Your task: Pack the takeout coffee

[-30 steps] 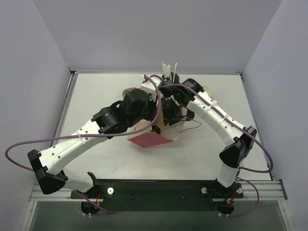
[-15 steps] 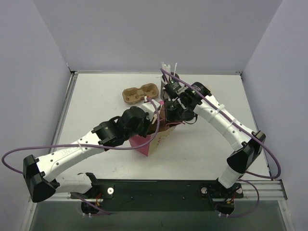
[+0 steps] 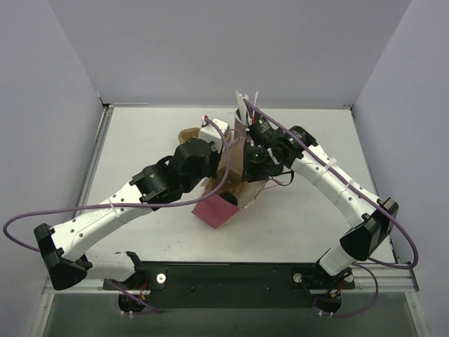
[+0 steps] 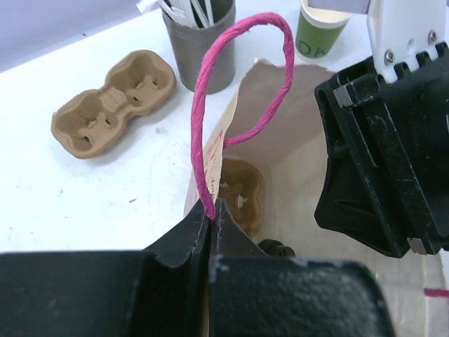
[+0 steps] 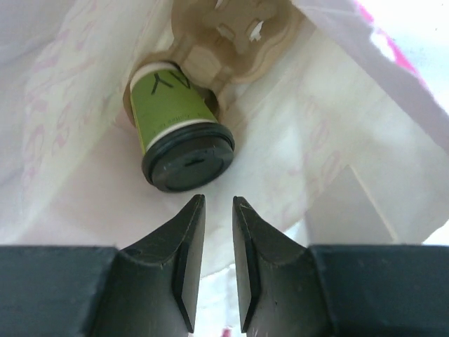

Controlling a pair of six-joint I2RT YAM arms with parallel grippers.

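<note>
While we look down from above, the left arm [image 3: 112, 210] and right arm [image 3: 337, 189] meet over the paper bag [image 3: 219, 208]. It stands upright on the table [image 3: 140, 140], pink side toward us. Both pincers are hidden among the wrists here. We judge the bag is standing so that its mouth faces up.

From the left wrist, the left pincer [image 4: 212, 210] is clamped tight on the pink handle [image 4: 198, 105], lifting that edge so the mouth gapes. Outside the bag, a spare cup carrier [image 4: 112, 102], a grey holder of straws [image 4: 198, 38] and a green cup [image 4: 323, 31] with a cream inside sit on the table. A bagged carrier [image 4: 242, 193] rests within.

From the right wrist, the right pincer [image 5: 214, 246] sits inside the bag, its fingers narrowly apart with nothing between them. Just beyond them is the takeout coffee [image 5: 172, 105], capped by its black lid [image 5: 188, 160]. Its base is seated in a well of the bagged carrier, which should keep it from rolling. We judge the coffee delivered and the pincer free to back out.
</note>
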